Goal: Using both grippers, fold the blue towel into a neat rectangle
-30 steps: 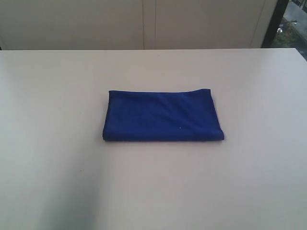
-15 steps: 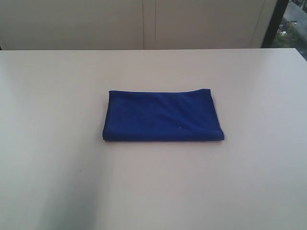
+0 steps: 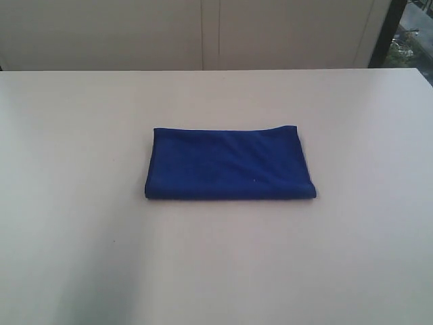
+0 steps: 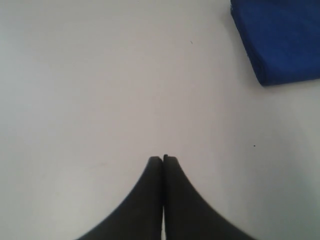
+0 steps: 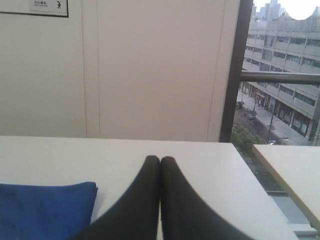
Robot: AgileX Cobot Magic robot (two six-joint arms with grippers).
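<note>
The blue towel (image 3: 230, 163) lies folded into a flat rectangle at the middle of the white table (image 3: 81, 135), with a small white speck near its front edge. Neither arm shows in the exterior view. One corner of the blue towel (image 4: 280, 37) appears in the left wrist view, well away from my left gripper (image 4: 163, 159), which is shut with nothing between its black fingers. My right gripper (image 5: 160, 160) is also shut and empty, held above the table beside an edge of the blue towel (image 5: 45, 210).
A pale panelled wall (image 3: 203, 34) runs behind the table's far edge. A dark window frame (image 5: 235, 70) stands to the right, with buildings outside. A second white tabletop (image 5: 290, 170) lies beyond a gap at the table's right end.
</note>
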